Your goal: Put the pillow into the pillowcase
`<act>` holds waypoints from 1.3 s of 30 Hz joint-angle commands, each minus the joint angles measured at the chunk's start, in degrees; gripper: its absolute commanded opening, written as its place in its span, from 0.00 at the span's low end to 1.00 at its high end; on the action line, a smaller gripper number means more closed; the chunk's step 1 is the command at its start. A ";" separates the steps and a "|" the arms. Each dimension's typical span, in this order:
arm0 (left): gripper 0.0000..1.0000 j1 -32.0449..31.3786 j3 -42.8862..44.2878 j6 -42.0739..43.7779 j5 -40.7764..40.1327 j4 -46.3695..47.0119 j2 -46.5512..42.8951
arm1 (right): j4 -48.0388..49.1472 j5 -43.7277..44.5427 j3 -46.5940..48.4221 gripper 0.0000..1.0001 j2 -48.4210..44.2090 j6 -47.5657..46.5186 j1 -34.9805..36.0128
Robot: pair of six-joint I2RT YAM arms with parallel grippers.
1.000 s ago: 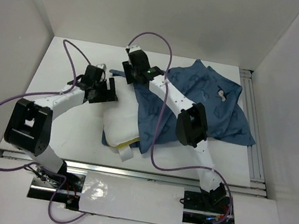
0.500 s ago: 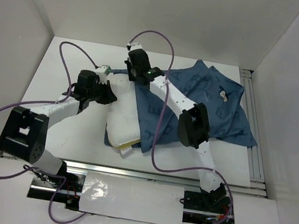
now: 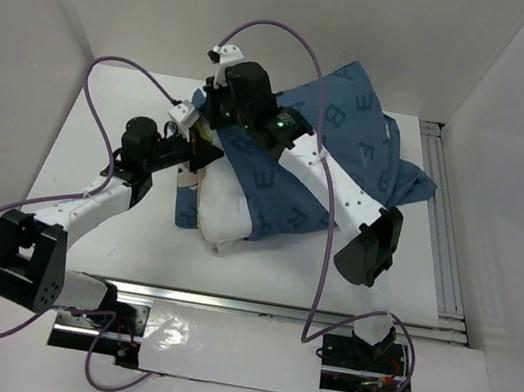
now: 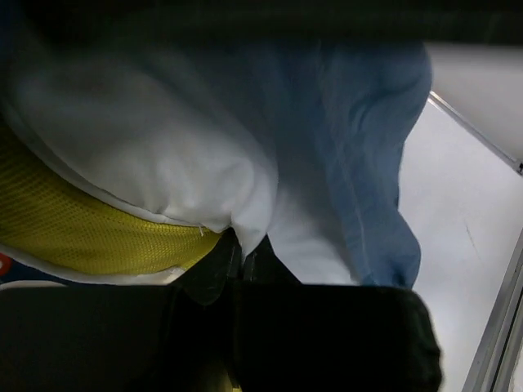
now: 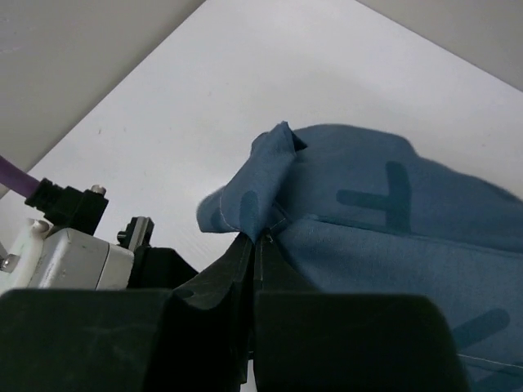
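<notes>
left gripper (image 4: 241, 249) pinching soft white yellow-banded pillow (image 4: 155, 155), right gripper (image 5: 253, 243) pinching dusty-blue lettered pillowcase (image 5: 384, 212) hem; lift hem, feed pillow under.

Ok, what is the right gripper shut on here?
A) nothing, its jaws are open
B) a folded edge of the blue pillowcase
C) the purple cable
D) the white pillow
B: in the right wrist view the right gripper has its fingertips pressed together on a seamed fold of the pillowcase, blue with darker letters.
</notes>
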 commanded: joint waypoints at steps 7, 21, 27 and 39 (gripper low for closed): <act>0.00 -3.74 5.05 -7.71 -7.82 12.54 6.84 | -2.54 -6.77 4.84 0.00 5.94 6.34 0.06; 0.88 1.27 11.90 -13.52 -23.12 -24.26 13.18 | 1.04 2.63 -11.57 0.90 -5.16 5.36 -4.61; 0.89 -2.58 5.68 -12.38 -22.51 -28.69 4.31 | 5.11 10.27 -37.67 0.91 -22.94 8.79 -4.61; 0.99 -13.23 -10.68 -19.14 -15.83 -18.15 -4.95 | 10.57 0.96 -72.42 0.74 -46.09 11.26 -4.61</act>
